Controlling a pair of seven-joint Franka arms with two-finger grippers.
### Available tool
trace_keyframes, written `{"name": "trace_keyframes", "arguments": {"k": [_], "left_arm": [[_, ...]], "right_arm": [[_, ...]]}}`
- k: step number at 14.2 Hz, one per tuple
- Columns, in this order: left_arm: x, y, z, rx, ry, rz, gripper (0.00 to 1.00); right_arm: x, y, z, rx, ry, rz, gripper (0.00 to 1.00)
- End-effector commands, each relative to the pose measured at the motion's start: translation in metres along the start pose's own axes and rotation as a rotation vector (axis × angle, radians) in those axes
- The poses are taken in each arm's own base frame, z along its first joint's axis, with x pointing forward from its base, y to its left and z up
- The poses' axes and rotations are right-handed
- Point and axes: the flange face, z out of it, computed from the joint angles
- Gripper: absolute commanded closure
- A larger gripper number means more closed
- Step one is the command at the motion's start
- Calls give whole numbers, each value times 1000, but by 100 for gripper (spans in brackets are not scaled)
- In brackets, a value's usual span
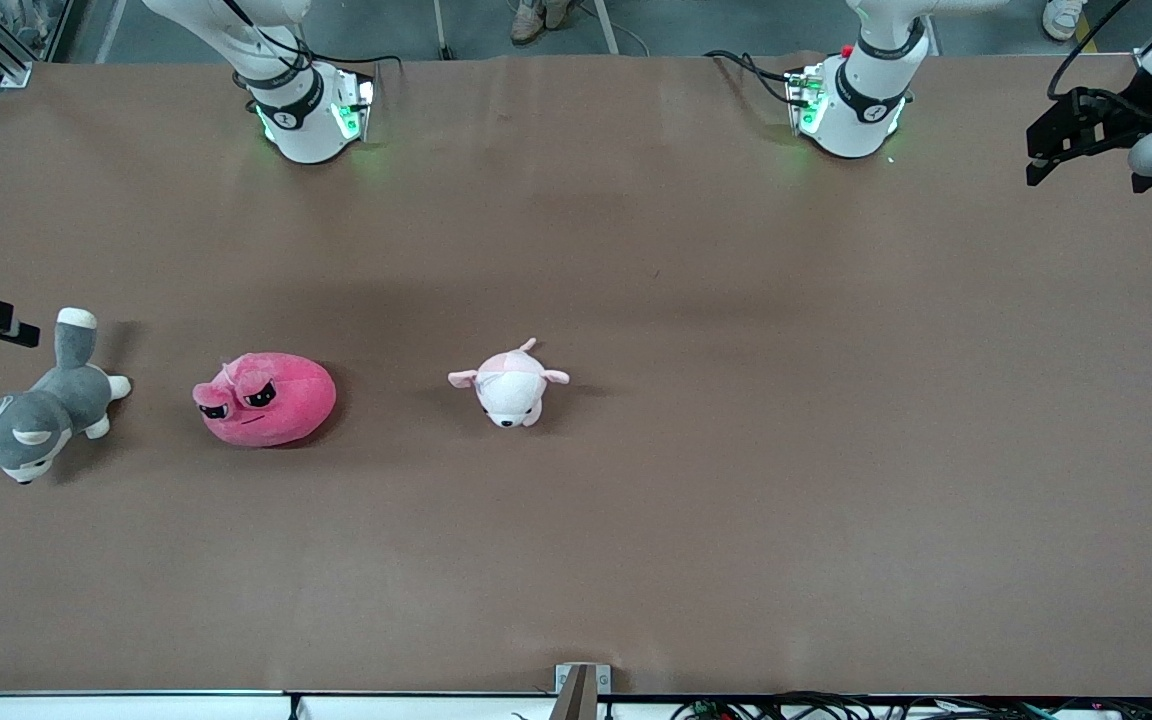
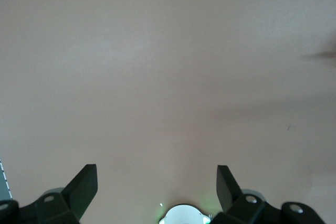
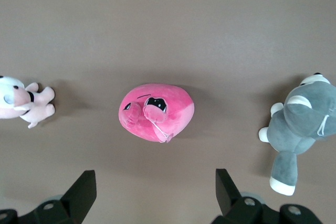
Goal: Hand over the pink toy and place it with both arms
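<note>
2 open grippers (image 2: 156,187) (image 3: 155,190) hover; pink toy (image 1: 266,399) lies on table (image 1: 736,400).

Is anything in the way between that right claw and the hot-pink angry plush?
Nothing visible. The right gripper hangs open above the pink toy, with only bare table between them. The grey-and-white plush dog and pale pink-and-white plush lie beside the toy, apart from it.

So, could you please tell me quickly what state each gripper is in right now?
Left gripper: open, empty, over bare table.
Right gripper: open, empty, above the hot-pink round plush toy.
</note>
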Motion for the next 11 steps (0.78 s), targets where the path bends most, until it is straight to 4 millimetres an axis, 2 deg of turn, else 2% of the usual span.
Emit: {"name": "trace_keyframes", "arguments": {"k": [1,3,7,9,11], "left_arm": [[-2,-1,5,-29,22,14,0],[0,-1,12,-46,44,11,0],[-1,1,19,-53,47,-12,0],[-3,3,17,-74,50,-80,0],[-4,3,14,-79,53,-109,0]], "right_arm": [[-15,-27,-33,-116,56,32,0],[-13,-46,-36,-180,55,3,0],[-16,-36,-42,-177,74,24,0],[-29,-41,-58,-169,108,47,0],[-37,-42,-59,-159,121,81,0]]}}
